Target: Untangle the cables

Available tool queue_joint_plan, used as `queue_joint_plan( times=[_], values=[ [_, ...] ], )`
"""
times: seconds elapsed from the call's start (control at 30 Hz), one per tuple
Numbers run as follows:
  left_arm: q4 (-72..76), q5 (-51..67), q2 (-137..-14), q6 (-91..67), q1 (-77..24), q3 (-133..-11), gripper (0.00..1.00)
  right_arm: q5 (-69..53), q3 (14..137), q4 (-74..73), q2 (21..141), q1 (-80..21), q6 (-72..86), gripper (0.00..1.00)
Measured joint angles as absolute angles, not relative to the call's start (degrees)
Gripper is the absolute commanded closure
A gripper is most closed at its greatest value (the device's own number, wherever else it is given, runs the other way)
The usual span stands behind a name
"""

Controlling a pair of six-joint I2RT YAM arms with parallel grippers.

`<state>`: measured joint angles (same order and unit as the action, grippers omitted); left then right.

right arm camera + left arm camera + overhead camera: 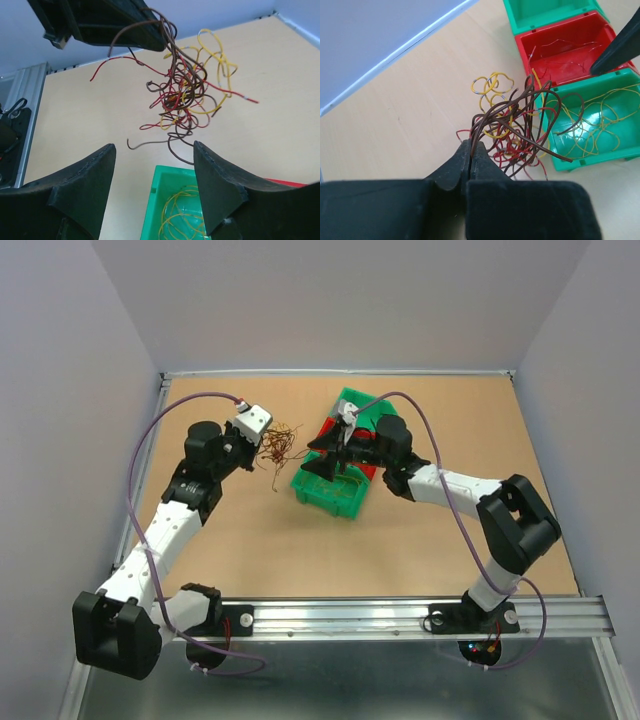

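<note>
Cables [278, 445] above tan tabletop [420, 550], grey walls [330, 300]

The cables [520, 125] are a tangle of dark brown, red and yellow strands; a few yellow ones carry grey-blue bands. Thin yellow strands lie in a green bin [590, 161]; beside it is a red bin [524, 47]. The bench [410, 115] is tan. The arms [165, 530] are white with black joints, their cords [131, 490] purple.
</note>
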<state>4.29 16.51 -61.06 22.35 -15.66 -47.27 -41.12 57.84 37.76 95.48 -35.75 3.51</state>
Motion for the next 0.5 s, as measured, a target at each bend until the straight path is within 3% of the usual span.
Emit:
queue_joint_plan(
  times=[0.13, 0.5],
  values=[
    [3.7, 18.5, -60.3, 22.2, -15.7, -47.2, 1.00, -39.9, 59.6, 37.7, 99.0, -37.0, 4.0, 0.41],
    [2.6, 22.1, -58.8, 22.2, -15.7, -47.2, 1.00, -34.7, 62.3, 40.4, 102.0, -37.6, 8.0, 0.45]
  ],
)
